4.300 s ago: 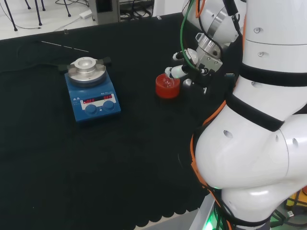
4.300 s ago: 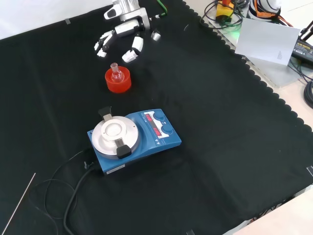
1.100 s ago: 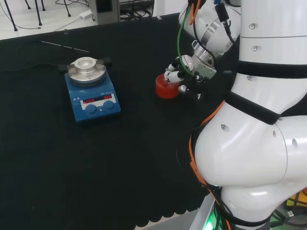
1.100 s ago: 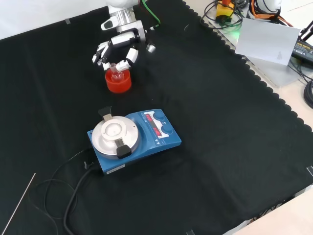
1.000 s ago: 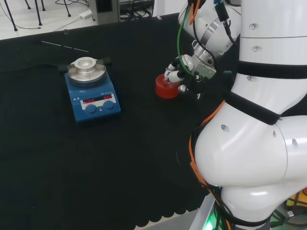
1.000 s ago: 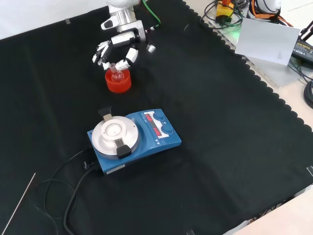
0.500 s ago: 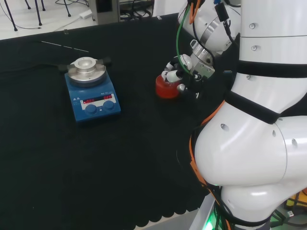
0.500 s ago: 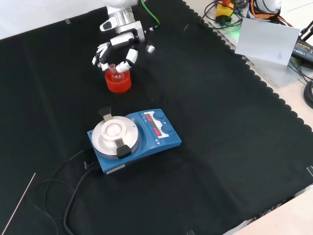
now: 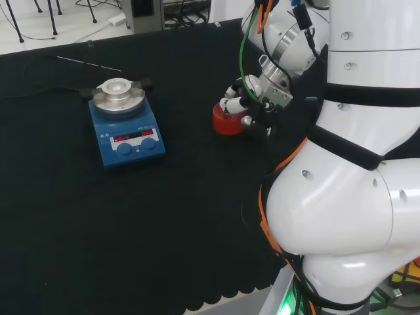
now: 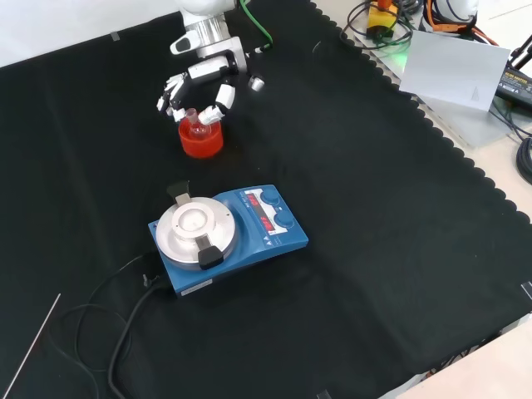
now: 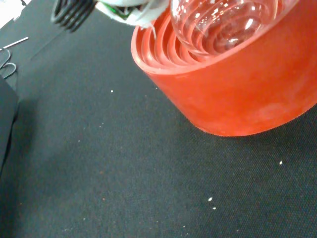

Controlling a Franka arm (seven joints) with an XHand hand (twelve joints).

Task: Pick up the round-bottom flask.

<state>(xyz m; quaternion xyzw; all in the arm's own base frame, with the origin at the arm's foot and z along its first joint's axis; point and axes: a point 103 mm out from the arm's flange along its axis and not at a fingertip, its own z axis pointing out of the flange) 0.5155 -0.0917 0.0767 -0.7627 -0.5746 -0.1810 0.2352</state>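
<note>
While curled round flask (image 10: 197, 121) neck, robot hand (image 10: 199, 83) grasping it in red stand (image 10: 201, 138) beneath; could slip off smooth glass, or drag stand along tabletop (image 10: 374, 216).

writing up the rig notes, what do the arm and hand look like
The arm is glossy white with bulky rounded links, black bands at the joints and orange trim. A green cable runs down it to the wrist. The hand is black with white finger segments, below a silver metal cuff.
</note>
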